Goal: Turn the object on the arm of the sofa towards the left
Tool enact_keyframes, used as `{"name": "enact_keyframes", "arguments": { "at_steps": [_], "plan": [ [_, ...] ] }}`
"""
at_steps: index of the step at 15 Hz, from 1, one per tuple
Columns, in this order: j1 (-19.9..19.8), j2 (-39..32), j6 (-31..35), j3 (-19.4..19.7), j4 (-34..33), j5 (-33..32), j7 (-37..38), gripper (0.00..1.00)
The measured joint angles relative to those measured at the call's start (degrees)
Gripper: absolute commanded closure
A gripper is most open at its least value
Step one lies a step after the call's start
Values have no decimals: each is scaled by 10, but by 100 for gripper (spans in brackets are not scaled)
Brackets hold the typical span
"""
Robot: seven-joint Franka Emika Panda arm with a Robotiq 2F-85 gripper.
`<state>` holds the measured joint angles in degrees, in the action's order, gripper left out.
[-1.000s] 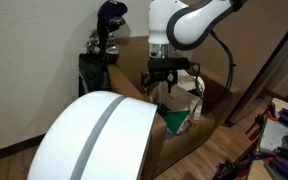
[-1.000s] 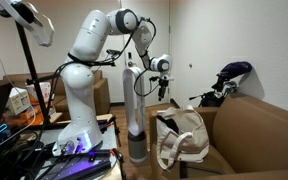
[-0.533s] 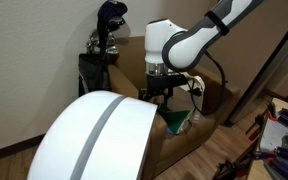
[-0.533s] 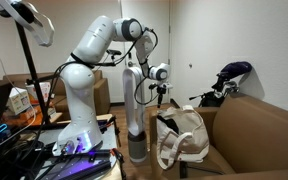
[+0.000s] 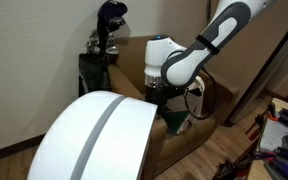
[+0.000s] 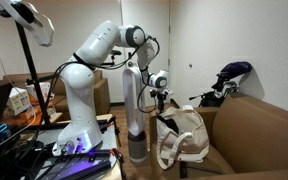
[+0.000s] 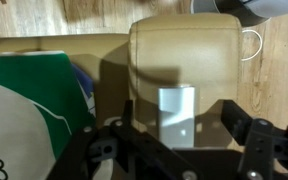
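Note:
The object, a white bag-like thing (image 6: 181, 135) with loop handles, stands on the brown seat of the sofa (image 6: 246, 128). In an exterior view only its green lower part (image 5: 175, 121) and a white loop show, under the arm. My gripper (image 6: 160, 101) hangs beside it, over a silver thing on the arm of the sofa; it also shows low over it in an exterior view (image 5: 161, 97). In the wrist view the gripper (image 7: 179, 122) is open and empty, over the tan arm of the sofa (image 7: 181, 50). The green and white object (image 7: 32, 100) lies to the left of the jaws.
A big white dome with a grey stripe (image 5: 92, 140) fills the foreground. A black bulky thing with dark knobs (image 5: 106, 35) stands behind the sofa, also in an exterior view (image 6: 230, 76). The robot base (image 6: 76, 125), a stand (image 6: 135, 115) and cluttered tables are beside the sofa.
My gripper has come down towards the object and the arm of the sofa. It has just begun to close. The object has not moved.

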<state>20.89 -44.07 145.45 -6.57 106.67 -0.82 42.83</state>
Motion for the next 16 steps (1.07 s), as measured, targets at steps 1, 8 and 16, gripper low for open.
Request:
{"name": "enact_keyframes", "arguments": {
  "at_steps": [1, 8, 16],
  "plan": [
    [1, -4, 12, 1, -1, 0, -9, 47],
    [1, -3, 24, 6, -3, 3, -37, 89],
    [20, 7, 36, 39, -9, -28, -64, 88]
  ]
}}
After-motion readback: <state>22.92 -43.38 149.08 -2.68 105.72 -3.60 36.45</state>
